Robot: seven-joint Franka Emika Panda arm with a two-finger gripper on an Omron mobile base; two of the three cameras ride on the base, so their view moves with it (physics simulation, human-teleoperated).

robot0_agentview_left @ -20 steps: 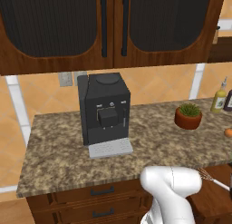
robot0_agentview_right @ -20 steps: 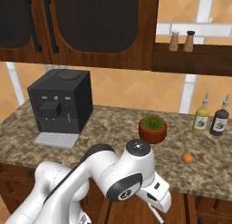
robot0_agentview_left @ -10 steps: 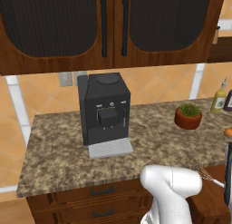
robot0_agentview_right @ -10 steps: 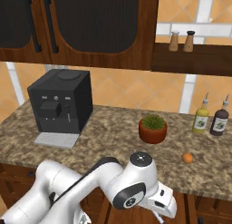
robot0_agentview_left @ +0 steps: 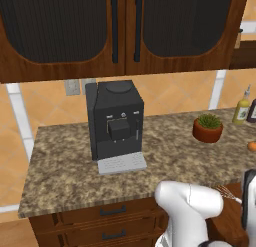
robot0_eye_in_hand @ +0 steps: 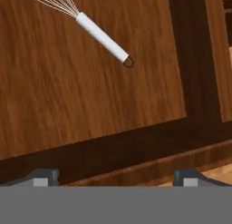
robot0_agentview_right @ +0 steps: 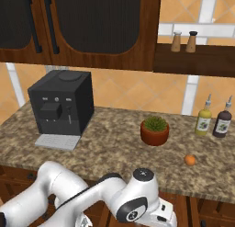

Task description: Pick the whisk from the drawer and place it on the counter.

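Hand view: whisk lies upper left on drawer floor (wood), apart from tool, which is spread wide, grasping nothing.

Your robot is a glossy white arm of rounded, bulbous segments with dark grey joint bands and a round grey cap.

I am in a kitchen: ahead of my gripper a granite counter carries a coffee machine under dark wooden wall cabinets.
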